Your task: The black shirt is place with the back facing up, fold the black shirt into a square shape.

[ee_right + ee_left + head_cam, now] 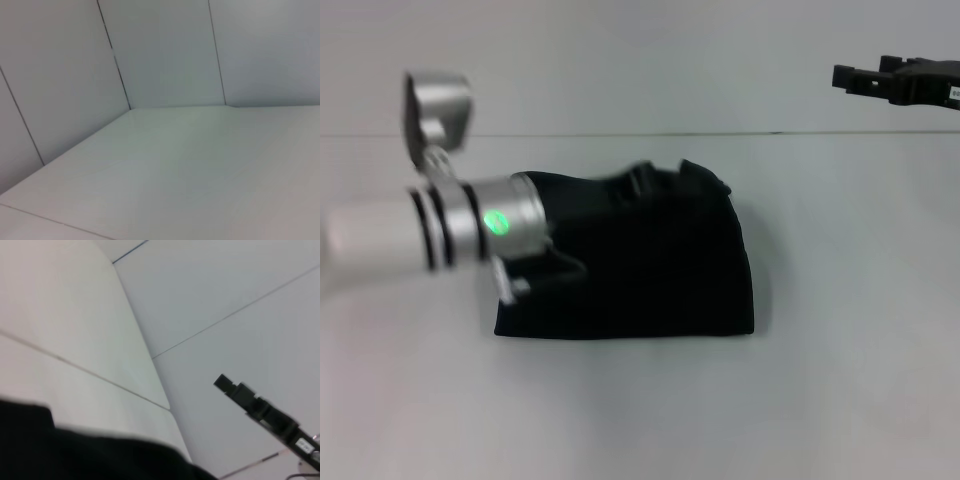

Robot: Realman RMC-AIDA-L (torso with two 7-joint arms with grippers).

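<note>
The black shirt (pixel 650 270) lies folded into a compact, roughly square bundle in the middle of the white table. No lettering shows. My left arm reaches in from the left over the bundle's left part, its silver wrist (pixel 495 225) lit green. My left gripper (pixel 660 182) is black against the black cloth near the bundle's far edge. The left wrist view shows black cloth (pixel 75 455) close below the camera. My right gripper (pixel 850 78) hangs raised at the far right, apart from the shirt; it also shows in the left wrist view (pixel 227 385).
The white table (pixel 840 380) runs to a pale back wall (pixel 640 60). The right wrist view shows only the table top (pixel 200 175) and panelled walls (pixel 165 50).
</note>
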